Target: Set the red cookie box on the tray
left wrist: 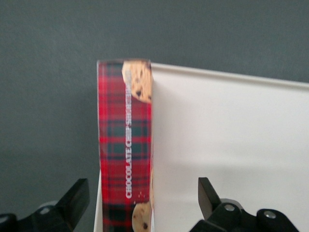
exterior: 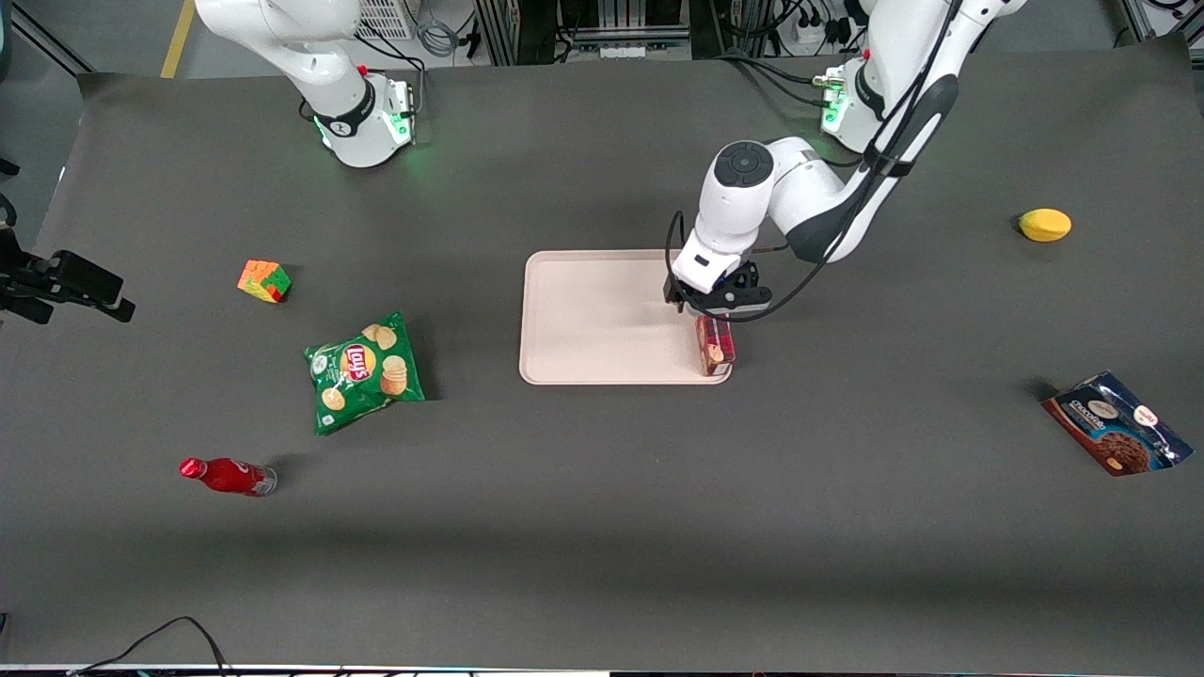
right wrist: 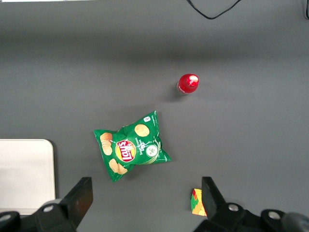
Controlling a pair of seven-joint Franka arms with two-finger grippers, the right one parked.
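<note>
The tray (exterior: 602,320) lies flat near the middle of the dark table (exterior: 602,527) and serves here as the reference point.

The red cookie box (exterior: 715,345) rests on the tray along the edge that faces the working arm's end of the table, at the corner nearest the front camera. In the wrist view the box (left wrist: 126,145) stands on a narrow side, its long axis parallel to that tray (left wrist: 231,145) edge, and its outer face sits flush with or slightly over the rim; which of the two cannot be told.

The gripper (exterior: 712,303) hangs directly above the box, over the same tray edge. The jaws are spread wide and released: in the wrist view the two fingers (left wrist: 72,198) stand clear on either side of the box with visible gaps, touching nothing.

Other items, all off the tray:
- Green chip bag (exterior: 365,371): toward the parked arm's end, near the tray.
- Puzzle cube (exterior: 264,280): farther toward that end than the chip bag.
- Red bottle (exterior: 228,476): standing upright, nearer the front camera than the chip bag.
- Blue cookie pouch (exterior: 1116,423) and yellow lemon (exterior: 1045,225): well apart from the tray, toward the working arm's end.
</note>
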